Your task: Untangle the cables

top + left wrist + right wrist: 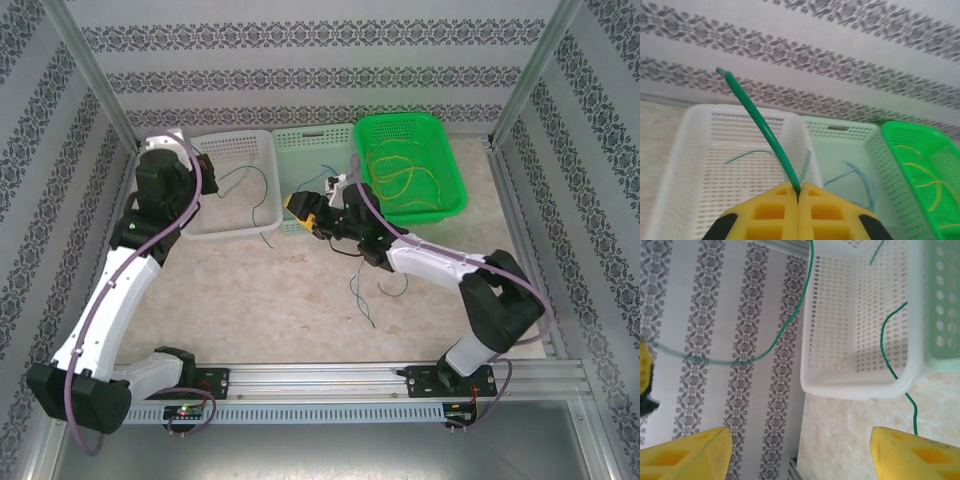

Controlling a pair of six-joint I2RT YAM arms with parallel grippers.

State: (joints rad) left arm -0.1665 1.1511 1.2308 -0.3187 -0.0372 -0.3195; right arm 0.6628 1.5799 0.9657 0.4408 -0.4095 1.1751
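Note:
My left gripper [798, 194] is shut on a dark green cable [756, 117], which rises stiffly from between the yellow pads, above the white basket [700, 150]. From above, this gripper [207, 163] sits at the basket's left rim [232, 232]. My right gripper [303, 213] stands open at the white basket's near right corner, fingers [685, 455] wide apart with nothing between them. One green cable [771, 345] arcs through the air ahead of it. A second green strand [883, 347] hangs over the basket rim [855, 390]. Thin dark cables [365, 295] lie on the table.
A pale green basket [315, 150] holding a blue cable [860, 177] stands in the middle. A bright green basket [450, 170] with yellow cables [400, 175] is to its right. Patterned walls and metal posts close in the table.

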